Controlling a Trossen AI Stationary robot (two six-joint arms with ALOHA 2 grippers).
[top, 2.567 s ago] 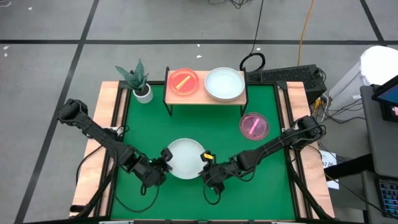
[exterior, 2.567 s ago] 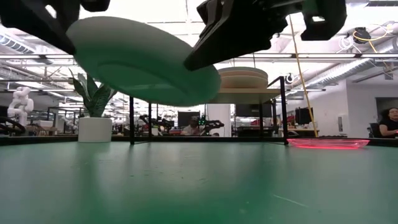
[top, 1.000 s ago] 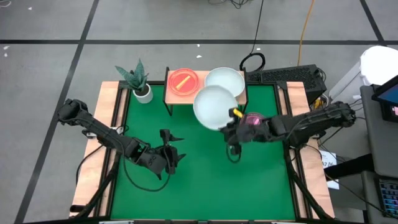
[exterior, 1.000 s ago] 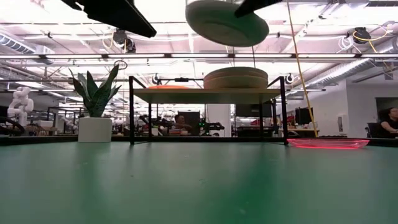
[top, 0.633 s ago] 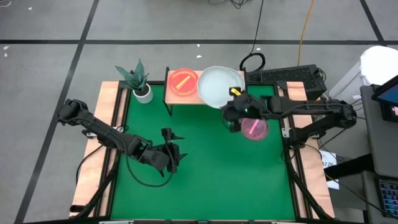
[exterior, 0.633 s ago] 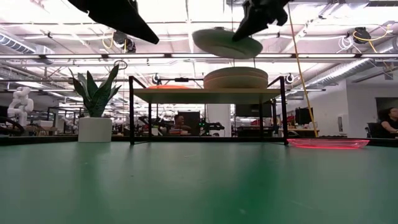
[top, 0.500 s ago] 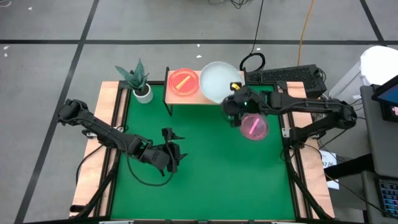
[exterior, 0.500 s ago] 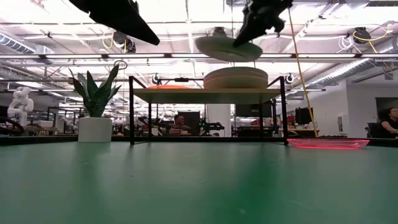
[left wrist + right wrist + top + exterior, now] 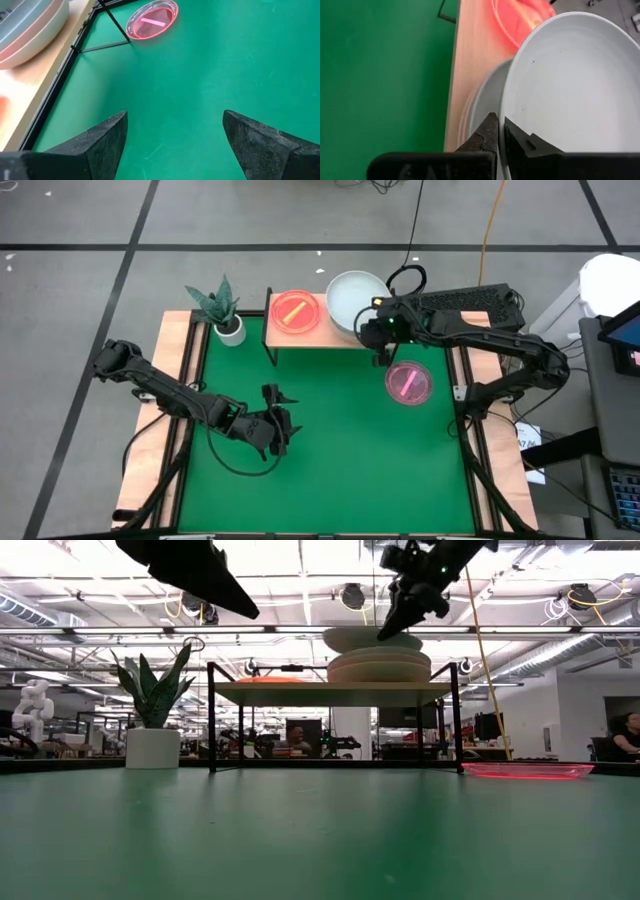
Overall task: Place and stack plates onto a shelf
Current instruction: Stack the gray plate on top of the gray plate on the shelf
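My right gripper (image 9: 374, 318) is shut on a white plate (image 9: 356, 298) over the shelf's (image 9: 318, 337) right half. The plate hangs just above a stack of plates (image 9: 379, 666) that rests on the wooden top; whether it touches the stack I cannot tell. A red translucent plate (image 9: 295, 312) lies on the shelf's left half. A pink striped plate (image 9: 408, 382) lies on the green mat to the right. My left gripper (image 9: 283, 420) hovers open over the mat's near left, nothing between its fingers (image 9: 172, 125). My right gripper pinches the white plate's rim (image 9: 503, 116) on its near right side, one finger on the plate's inner face and one on the underside. The fingers (image 9: 489, 131) come at a slant from the table's right. The plate hangs almost level over the stack (image 9: 484, 100).
A potted plant (image 9: 224, 310) stands at the mat's far left corner beside the shelf. Wooden strips (image 9: 178, 380) edge the mat. Cables and a keyboard (image 9: 470, 302) lie beyond the far right corner. The mat's middle (image 9: 330, 440) is bare.
My right gripper has carried the white plate toward the table's far edge and up, from low over the mat's middle to just over the stack on the shelf's right half. The plate has stayed nearly level in the hold.
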